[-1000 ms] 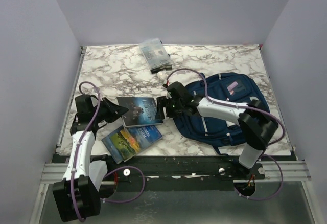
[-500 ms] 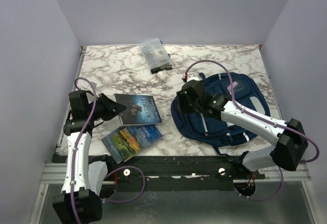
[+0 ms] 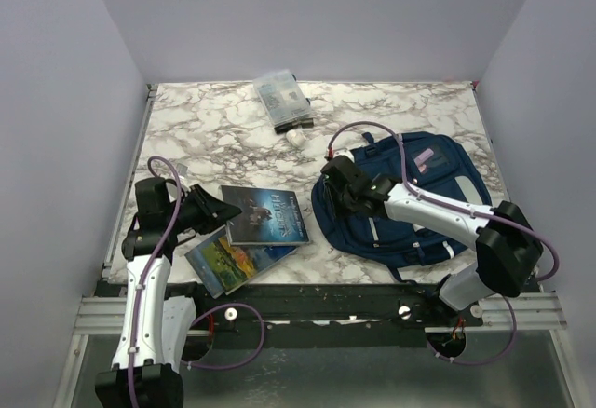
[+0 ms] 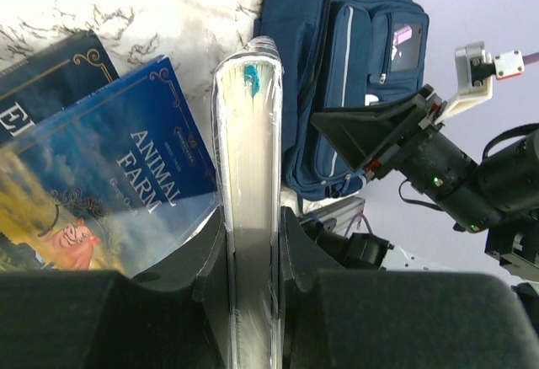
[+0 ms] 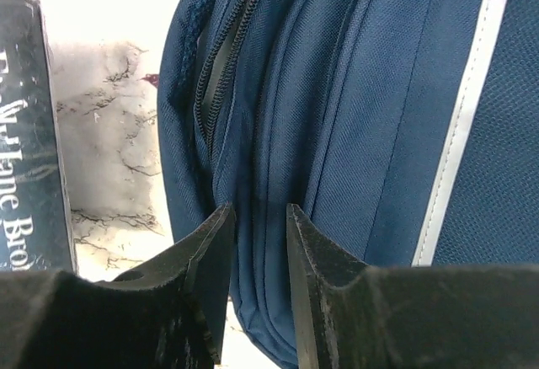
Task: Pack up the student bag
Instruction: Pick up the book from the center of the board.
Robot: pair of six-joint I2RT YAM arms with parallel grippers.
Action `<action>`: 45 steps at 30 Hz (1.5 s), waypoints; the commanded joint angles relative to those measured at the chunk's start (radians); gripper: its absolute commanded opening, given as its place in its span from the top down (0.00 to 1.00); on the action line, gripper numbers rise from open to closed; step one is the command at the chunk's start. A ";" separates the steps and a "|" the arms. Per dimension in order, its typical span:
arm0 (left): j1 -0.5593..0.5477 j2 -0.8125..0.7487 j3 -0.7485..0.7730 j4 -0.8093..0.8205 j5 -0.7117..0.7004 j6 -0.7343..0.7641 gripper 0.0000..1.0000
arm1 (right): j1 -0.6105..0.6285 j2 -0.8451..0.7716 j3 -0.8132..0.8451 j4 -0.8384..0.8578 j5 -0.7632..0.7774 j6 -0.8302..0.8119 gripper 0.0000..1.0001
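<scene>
The student bag (image 3: 424, 194), navy with grey trim and a pink label, lies flat at the right of the table. My right gripper (image 3: 337, 184) is down on its left end. In the right wrist view its jaws (image 5: 257, 213) stand a little apart with a ridge of the bag's fabric (image 5: 379, 91) between them, beside the zipper; a pinch does not show. My left gripper (image 3: 219, 210) is shut on the edge of a dark book (image 3: 268, 214), seen edge-on in plastic wrap (image 4: 248, 133) between the fingers, pointing at the bag (image 4: 354, 74).
An Animal Farm book (image 3: 240, 257) lies under the held book's near corner, close to the front edge. A clear pouch (image 3: 282, 99) and a small white thing (image 3: 296, 135) sit at the back. The held book's dark cover (image 5: 29, 133) shows left of the bag.
The left gripper has carried the dark book right, toward the bag, over the Animal Farm book. The right gripper's jaws have narrowed at the bag's left end.
</scene>
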 commanded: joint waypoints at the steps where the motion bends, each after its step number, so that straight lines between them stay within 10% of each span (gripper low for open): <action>1: -0.017 -0.028 0.027 0.052 0.087 -0.059 1.00 | -0.001 0.030 0.008 0.033 -0.021 -0.003 0.65; 19: -0.033 -0.027 0.039 0.053 0.097 -0.065 1.00 | 0.000 0.096 -0.038 0.150 -0.114 0.017 0.65; 25: -0.035 -0.021 0.045 0.052 0.120 -0.067 1.00 | -0.001 0.096 0.003 0.079 -0.036 0.001 0.99; 45: -0.099 -0.039 0.145 0.084 0.171 -0.198 1.00 | -0.001 -0.250 0.123 -0.062 -0.043 -0.114 1.00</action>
